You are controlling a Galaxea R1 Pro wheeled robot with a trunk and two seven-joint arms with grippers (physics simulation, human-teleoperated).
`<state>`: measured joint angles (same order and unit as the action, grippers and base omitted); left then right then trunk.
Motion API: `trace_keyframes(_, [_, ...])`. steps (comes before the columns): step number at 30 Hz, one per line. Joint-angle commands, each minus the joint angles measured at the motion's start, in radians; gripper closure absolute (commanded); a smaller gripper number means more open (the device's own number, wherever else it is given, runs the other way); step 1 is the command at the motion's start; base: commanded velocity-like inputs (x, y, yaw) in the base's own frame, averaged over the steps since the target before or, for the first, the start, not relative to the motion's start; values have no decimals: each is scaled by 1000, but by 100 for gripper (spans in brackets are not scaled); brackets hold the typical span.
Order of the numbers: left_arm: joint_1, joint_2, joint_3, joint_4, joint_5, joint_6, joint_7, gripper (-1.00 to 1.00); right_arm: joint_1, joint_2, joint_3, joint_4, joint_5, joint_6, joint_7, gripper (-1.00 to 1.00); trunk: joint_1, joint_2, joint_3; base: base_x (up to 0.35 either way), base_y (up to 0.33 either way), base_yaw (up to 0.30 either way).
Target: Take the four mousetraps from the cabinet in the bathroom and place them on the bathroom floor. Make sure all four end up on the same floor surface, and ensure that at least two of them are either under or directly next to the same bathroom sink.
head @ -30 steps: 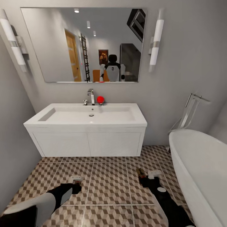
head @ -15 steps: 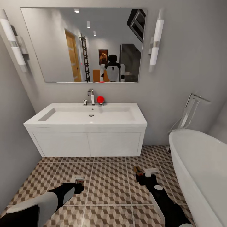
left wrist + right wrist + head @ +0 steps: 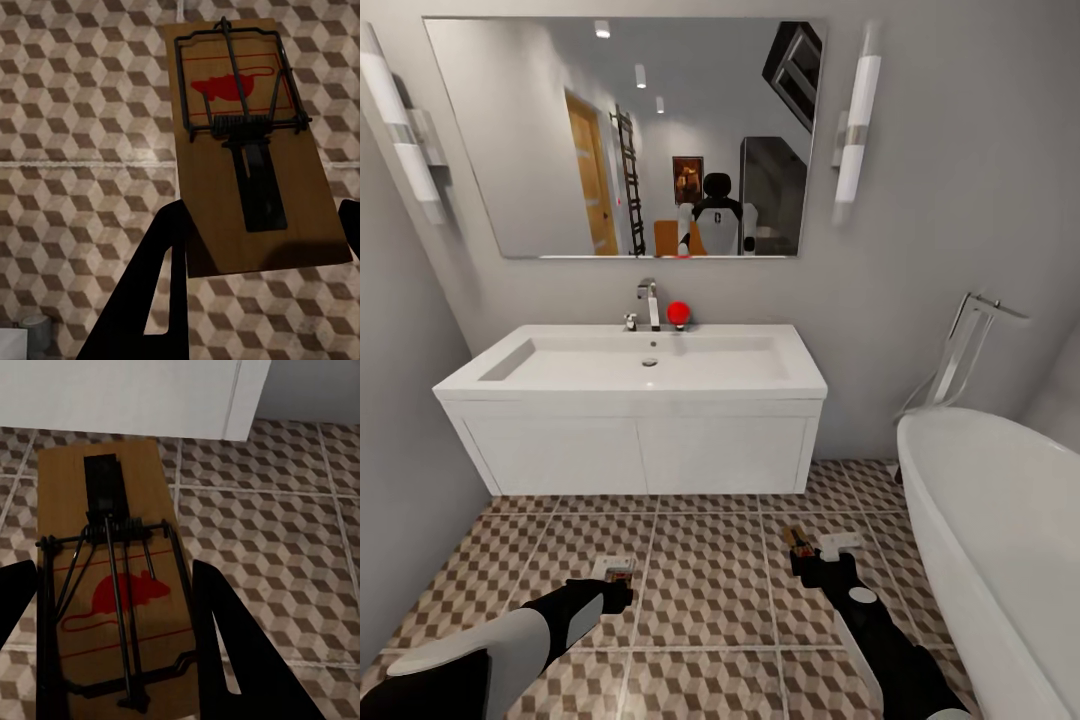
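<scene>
Each gripper holds one mousetrap low over the bathroom floor [image 3: 700, 585], in front of the white sink [image 3: 650, 365]. My left gripper [image 3: 618, 588] is shut on a brown mousetrap [image 3: 616, 571]. In the left wrist view that mousetrap [image 3: 247, 150] sits between the black fingers [image 3: 161, 277] of the gripper [image 3: 262, 217], wire and red mark facing up. My right gripper [image 3: 808, 562] is shut on another mousetrap [image 3: 796, 541]. The right wrist view shows this mousetrap [image 3: 112, 592] in the gripper [image 3: 112, 574], pointing at the sink unit's white base [image 3: 127, 394]. The cabinet is out of view.
A white bathtub [image 3: 1000, 520] with a floor-standing tap [image 3: 965, 350] fills the right side, close to my right arm. A grey wall [image 3: 405, 450] bounds the left. A red round object [image 3: 678, 314] sits by the faucet [image 3: 650, 305]. A mirror [image 3: 625, 140] hangs above.
The right gripper has crept a little forward toward the sink with its mousetrap, the left one slightly to the right. The head view has tilted slightly.
</scene>
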<state>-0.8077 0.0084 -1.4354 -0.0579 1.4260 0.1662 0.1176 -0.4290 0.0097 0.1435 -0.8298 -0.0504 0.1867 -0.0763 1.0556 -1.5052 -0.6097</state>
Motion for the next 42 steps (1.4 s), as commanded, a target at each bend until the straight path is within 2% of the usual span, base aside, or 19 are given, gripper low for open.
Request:
trace_keyframes(1, [-1, 1, -7, -3, 7, 3, 7, 100, 0, -1, 4, -2, -8, 5, -8, 100, 4, -8, -4, 0, 0, 0])
trace_keyframes(8, [-1, 1, -8, -3, 7, 1, 7, 100, 0, 2, 6, -2, -8, 4, -7, 100, 31, -57, -26, 0, 0, 0])
trace_keyframes(11, [-1, 0, -8, -4, 6, -5, 6, 100, 0, 3, 8, -2, -8, 3, -6, 100, 31, -57, -26, 0, 0, 0])
trace_keyframes(13, [-1, 0, -10, -5, 2, -28, 5, 100, 0, 4, 8, -2, -8, 2, -5, 100, 31, -57, -26, 0, 0, 0])
trace_keyframes(15, [-1, 0, -11, -5, 0, -78, 3, 100, 0, 4, 8, -2, -8, -6, -5, 100, 31, -57, -26, 0, 0, 0])
trace_keyframes(16, [-1, 0, -13, -4, -1, -132, 3, 100, 0, 4, 8, -2, -8, -21, -5, 100, 31, -57, -26, 0, 0, 0])
trace_keyframes(17, [-1, 2, -16, -2, -2, -240, 4, 100, 0, 4, 7, -2, -8, -56, -5, 100, 31, -57, -26, 0, 0, 0])
trace_keyframes(18, [-1, 4, -19, -1, -2, -312, 5, 100, 0, 4, 7, -1, -8, -79, -5, 100, 31, -57, -26, 0, 0, 0])
trace_keyframes(19, [-1, 6, -20, -1, -3, -349, 5, 100, 0, 4, 7, -1, -8, -89, -5, 100, 31, -57, -26, 0, 0, 0])
trace_keyframes(20, [-1, 12, -29, 0, -3, -476, 5, 100, 0, 4, 7, 0, -8, -114, -5, 100, 31, -57, -26, 0, 0, 0])
trace_keyframes(23, [-1, 19, -64, 0, -4, -627, 5, 100, 0, 2, 7, 2, -8, -128, -5, 100, 31, -57, -26, 0, 0, 0])
trace_keyframes(27, [1, 35, -91, -1, -3, -741, 5, 100, 0, 1, 7, 5, -8, -131, -5, 100, 31, -57, -26, 0, 0, 0])
trace_keyframes(31, [4, 37, -97, -2, -3, -775, 5, 100, 0, -1, 7, 6, -8, -131, -5, 100, 31, -57, -26, 0, 0, 0])
trace_keyframes(42, [5, 38, -99, -2, -2, -780, 5, 100, 0, -2, 7, 6, -8, -132, -5, 100, 31, -57, -26, 0, 0, 0])
